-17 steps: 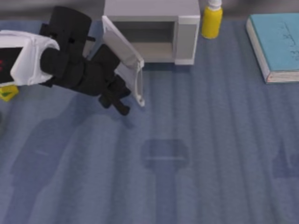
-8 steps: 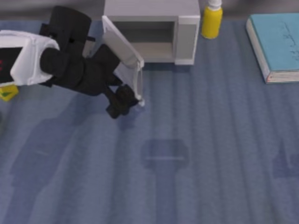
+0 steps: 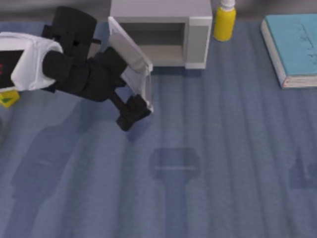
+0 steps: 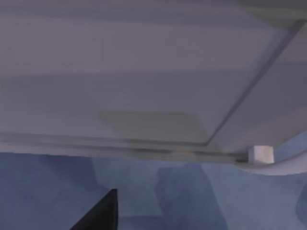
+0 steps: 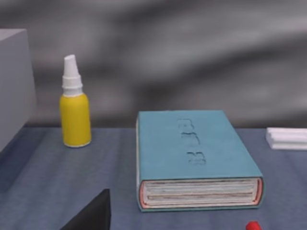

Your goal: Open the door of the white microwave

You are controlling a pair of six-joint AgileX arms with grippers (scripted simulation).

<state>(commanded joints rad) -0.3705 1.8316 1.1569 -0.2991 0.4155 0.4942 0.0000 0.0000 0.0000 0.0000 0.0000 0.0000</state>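
Observation:
The white microwave (image 3: 161, 12) stands at the table's back edge with its cavity showing. Its door (image 3: 128, 52) is swung out to the left and angles toward the front. A thin white handle (image 3: 147, 91) runs along the door's free end. My left gripper (image 3: 132, 111) sits low at that free end, just left of the handle, open with nothing between its fingers. In the left wrist view the door's face (image 4: 144, 72) fills the upper part, with the handle (image 4: 280, 165) beside it and one dark finger (image 4: 103, 215) below. My right arm is out of the top view; one finger (image 5: 96, 213) shows.
A yellow bottle (image 3: 224, 20) stands right of the microwave. A light-blue book (image 3: 292, 47) lies at the back right, with a white stack (image 5: 288, 138) and a small red thing (image 5: 252, 225) near it. A blue striped cloth (image 3: 223, 148) covers the table.
My left gripper has shifted right and slightly forward, closing in on the door's free end by the handle. The door has not visibly moved.

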